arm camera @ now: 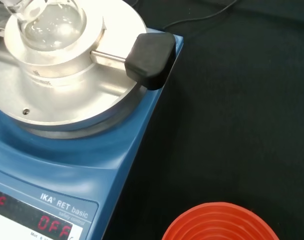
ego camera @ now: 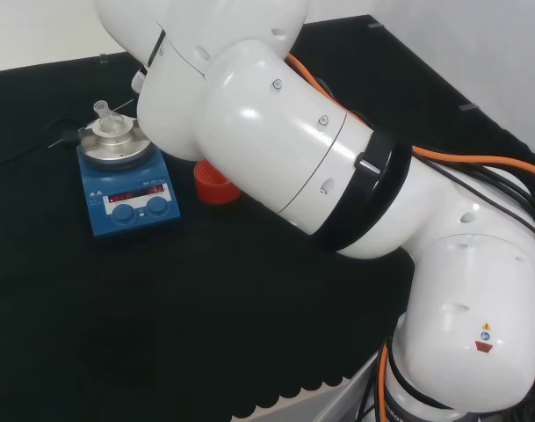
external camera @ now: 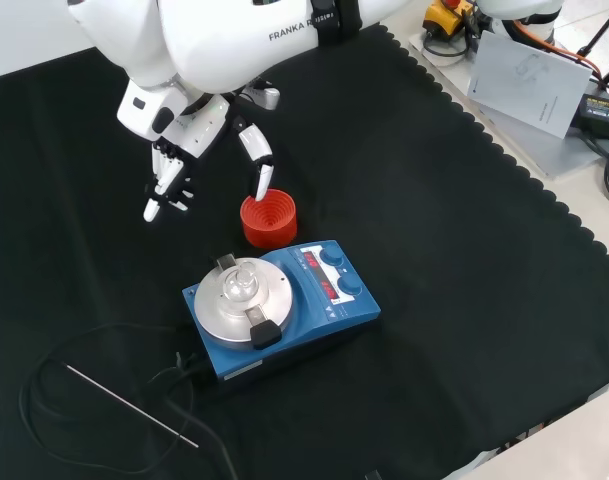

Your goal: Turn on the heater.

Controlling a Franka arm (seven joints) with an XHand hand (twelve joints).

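Front view showed a clear glass flask seated in a round metal block on top of the heater; nothing could be made out inside the flask. A red ribbed ring stood on the black cloth just beyond the heater, with nothing resting in it. The heater was a blue unit lying near the middle of the cloth, with two blue knobs and a red lit display on its sloped front panel. Wrist view showed a black-capped handle projecting from the metal block. The hand hung above the cloth beyond the red ring, apart from the heater, its fingers relaxed, spread and pointing downward, holding nothing; one fingertip was just above the ring's far rim. A thin metal rod and a black cable lay on the cloth nearer the camera.
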